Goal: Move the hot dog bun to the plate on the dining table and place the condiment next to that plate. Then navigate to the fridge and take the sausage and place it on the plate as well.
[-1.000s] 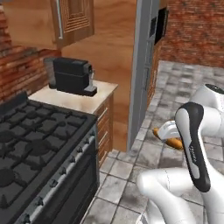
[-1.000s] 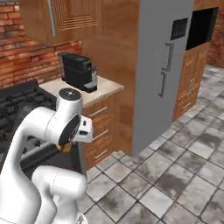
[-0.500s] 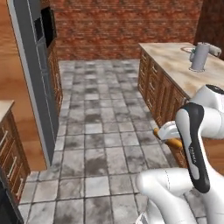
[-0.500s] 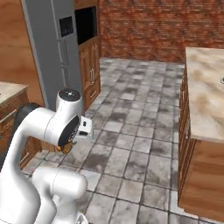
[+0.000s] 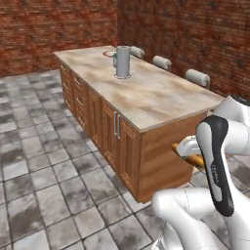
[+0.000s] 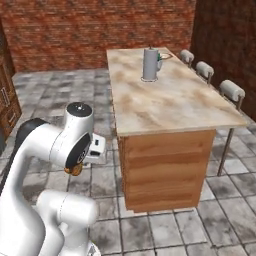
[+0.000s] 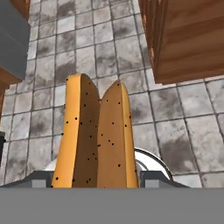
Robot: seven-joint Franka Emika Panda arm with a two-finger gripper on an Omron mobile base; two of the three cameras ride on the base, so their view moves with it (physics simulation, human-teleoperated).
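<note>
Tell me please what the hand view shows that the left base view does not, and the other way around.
Hand view alone: the split tan-brown hot dog bun seen close, both halves speckled, standing up from the gripper over grey floor tiles.

Left base view alone: the long dining table's beige marbled top, a grey cylindrical container, the red-rimmed plate behind it, and cushioned stools.

Both: the bun, the table's wooden base and the tiled floor.

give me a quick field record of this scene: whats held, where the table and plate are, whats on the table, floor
held item: tan split hot dog bun, between the gripper jaws, above the floor
gripper: shut on the bun
table: long dining table with beige marbled top and wooden base, ahead of the arm
plate: white plate with red-brown rim, at the table's far end, partly hidden
on table: grey upright cylinder, near the plate
seating: cushioned stools along the far side
floor: grey stone tiles
</note>
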